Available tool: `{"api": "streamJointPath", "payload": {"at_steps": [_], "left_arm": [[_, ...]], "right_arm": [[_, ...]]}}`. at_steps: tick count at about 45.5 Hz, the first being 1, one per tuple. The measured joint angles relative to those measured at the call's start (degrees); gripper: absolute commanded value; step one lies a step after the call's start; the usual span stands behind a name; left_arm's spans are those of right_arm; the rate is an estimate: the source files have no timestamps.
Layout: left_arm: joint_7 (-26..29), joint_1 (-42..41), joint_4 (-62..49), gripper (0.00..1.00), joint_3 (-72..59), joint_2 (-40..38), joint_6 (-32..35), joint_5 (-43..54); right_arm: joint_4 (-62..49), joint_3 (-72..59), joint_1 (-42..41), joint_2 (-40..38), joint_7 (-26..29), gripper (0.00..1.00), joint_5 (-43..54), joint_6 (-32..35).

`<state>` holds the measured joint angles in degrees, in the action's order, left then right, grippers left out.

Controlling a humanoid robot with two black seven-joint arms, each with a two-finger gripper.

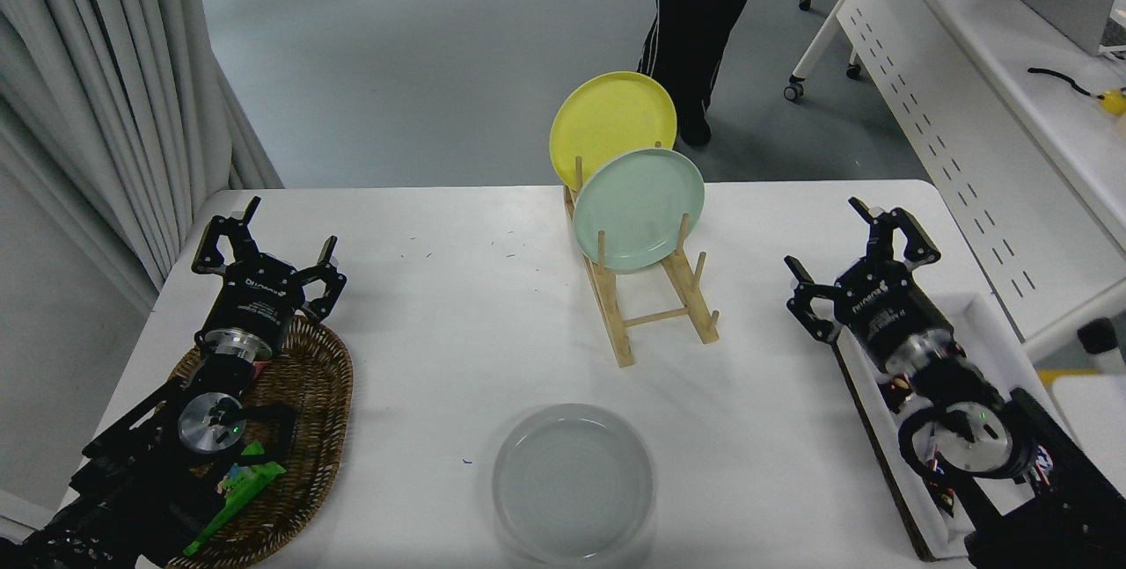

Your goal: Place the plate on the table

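The light grey plate (573, 482) lies flat on the white table (457, 331) near its front edge, in the middle. My right gripper (840, 252) is open and empty at the table's right side, far from the plate, with the arm running back over a white tray. My left gripper (264, 239) is open and empty, parked at the back left just beyond a wicker basket.
A wooden rack (655, 305) at the table's middle back holds a mint green plate (639, 208) and a yellow plate (611, 120) upright. A wicker basket (303, 411) with snacks sits at left, a white tray (990, 323) at right. A person's legs (695, 15) are beyond the table.
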<state>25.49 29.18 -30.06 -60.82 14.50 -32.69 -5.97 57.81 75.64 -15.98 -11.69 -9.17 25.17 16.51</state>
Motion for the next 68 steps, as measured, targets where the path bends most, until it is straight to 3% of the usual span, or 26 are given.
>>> {"api": "streamJointPath", "payload": {"at_steps": [20,68], "left_arm": [[0.0,0.0,0.0,1.0,0.0,0.0,0.0,0.01],[0.0,0.0,0.0,1.0,0.03,0.0,0.0,0.0]], "right_arm": [[-7.92,0.9,-0.5,1.95,-4.14,1.0,-0.71,4.26],[-14.59,-4.18,-5.68,2.13,-4.63,1.0,-5.62,4.82]]}}
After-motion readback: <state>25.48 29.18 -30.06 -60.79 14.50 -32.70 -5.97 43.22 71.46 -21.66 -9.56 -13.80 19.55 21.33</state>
